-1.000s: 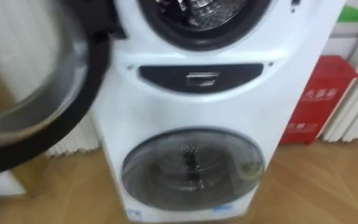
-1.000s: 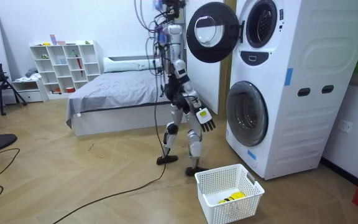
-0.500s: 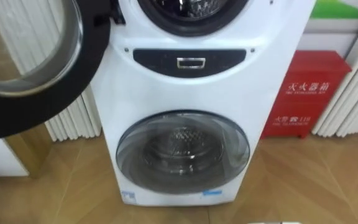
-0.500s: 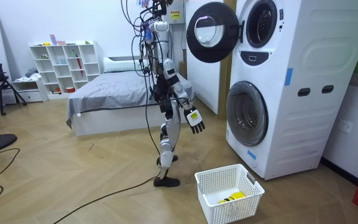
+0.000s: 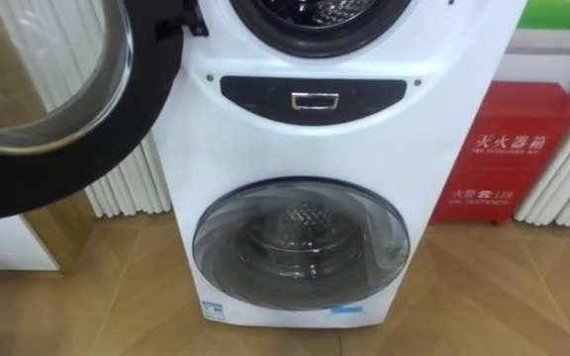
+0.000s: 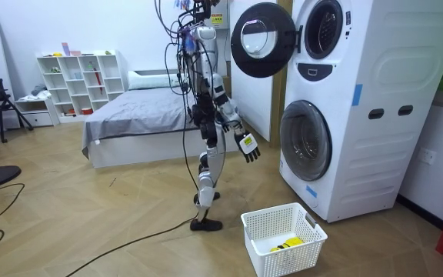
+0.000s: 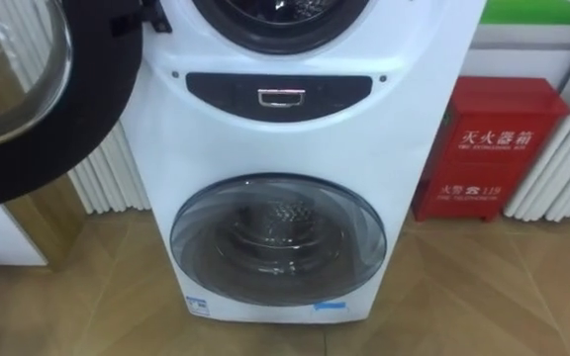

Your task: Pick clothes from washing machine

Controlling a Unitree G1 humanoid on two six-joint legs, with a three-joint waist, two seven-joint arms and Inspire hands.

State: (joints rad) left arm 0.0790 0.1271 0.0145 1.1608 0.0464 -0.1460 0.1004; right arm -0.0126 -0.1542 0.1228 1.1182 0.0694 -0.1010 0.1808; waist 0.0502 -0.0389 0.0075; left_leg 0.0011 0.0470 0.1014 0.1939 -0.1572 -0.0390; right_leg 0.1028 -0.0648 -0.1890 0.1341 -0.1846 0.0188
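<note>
The stacked white washing machines (image 5: 315,138) stand right before me. The upper machine's round door (image 5: 47,99) hangs open to my left, and its drum opening (image 5: 310,20) shows at the top edge; I cannot tell whether clothes lie inside. The lower machine's glass door (image 5: 300,242) is closed. In the room view I stand upright about a step from the machines, facing them. My right hand (image 6: 247,145) hangs at thigh height with relaxed fingers and holds nothing. A white laundry basket (image 6: 283,231) sits on the floor by my feet with a yellow item (image 6: 287,245) in it.
A red box (image 5: 508,153) stands on the floor to the right of the machines. White ribbed panels (image 5: 127,183) line the wall on the left. A bed (image 6: 137,123) and a white shelf (image 6: 79,85) are behind me. Wooden floor lies all round.
I have stepped a little back from the machines and straightened up, and my right hand swung with the step. The eye views shifted with my head.
</note>
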